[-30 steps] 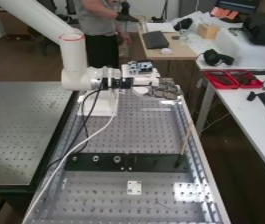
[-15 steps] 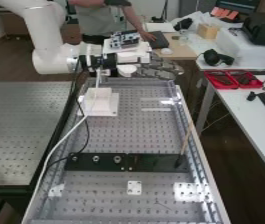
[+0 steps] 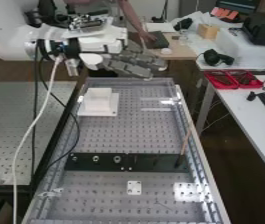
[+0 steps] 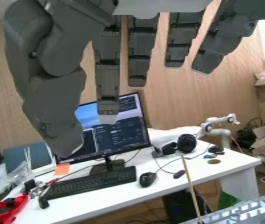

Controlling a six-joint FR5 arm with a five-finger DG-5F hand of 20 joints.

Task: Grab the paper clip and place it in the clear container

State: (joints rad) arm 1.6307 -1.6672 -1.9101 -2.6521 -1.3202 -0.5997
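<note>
Hand [image 3: 126, 67] is above the far end of the perforated bench [image 3: 113, 137], well apart from its surface. Fingers [image 4: 139, 57] nearly straight and spread, thumb [image 4: 49, 80] extended and apart from them; hand wide open, nothing held. In the high view the fingers point to the right. A circuit board [image 3: 86, 21] sits on top of the arm near the wrist; a white cable [image 3: 31, 127] and black cables hang from there.

Below the hand, at the bench's far end: white block [image 3: 97, 100] standing on a flat white plate [image 3: 110, 111]. To its right in the high view, pale straight edges [image 3: 157, 109], possibly of the clear container; too faint to confirm.

Across the bench, nearer the camera: dark strip [image 3: 142, 163] bearing round metal fittings [image 3: 95, 159]. At its right end a thin wooden stick [image 3: 185, 142] stands at a tilt. Nearer still, a small white plate with holes [image 3: 134, 188]. Just beyond its right side, toward the near end, a thin wire-like mark [image 3: 162, 205]; possibly the paper clip, too small to tell.

Right-hand table: red trays [image 3: 221, 85], black headphones [image 3: 217, 58]. Wrist view: monitor [image 4: 119, 132], keyboard [image 4: 89, 183] and mouse [image 4: 147, 179] on a white desk [image 4: 126, 203].
</note>
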